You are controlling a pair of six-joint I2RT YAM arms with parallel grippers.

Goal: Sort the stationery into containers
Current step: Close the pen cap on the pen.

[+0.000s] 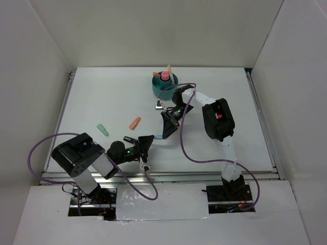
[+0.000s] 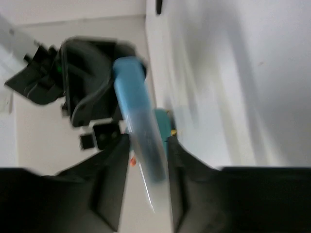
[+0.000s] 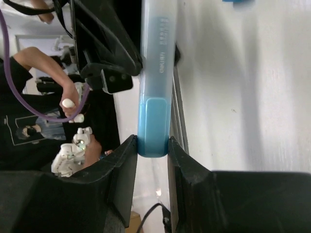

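Nearest in the overhead view sat the bases of the two arms, and from them both arms reached inward to meet low over the table [image 1: 102, 92]. A blue pen [image 1: 159, 138] ran between them. The left gripper [image 1: 148, 139] had let go of one end and the right gripper [image 1: 166, 130] pinched the other. To me it looked like a hand-over, passing the pen to the arm closer to the teal organizer cup [image 1: 164, 88]. That cup stood at the far side, just beyond the right arm, with a pink piece [image 1: 165, 75] and orange ones upright in it. An orange stub [image 1: 135, 123] and a mint green stub [image 1: 102, 129] lay loose on the table, apart from each other and not yet sorted.

From the left wrist, the fingers [image 2: 109, 194] stood open around the pen's pale, see-through end. The barrel was held clear of the table and slanted away to the right gripper's black body, which was blurred.

From the right wrist, the fingers [image 3: 121, 179] clamped the solid blue end, and the barrel ran straight ahead toward the other gripper. Raised lettering ran along the clear barrel, too faint for me to read. A person [image 3: 24, 111] in a dark printed T-shirt stood beyond the table; I could not make out the print.
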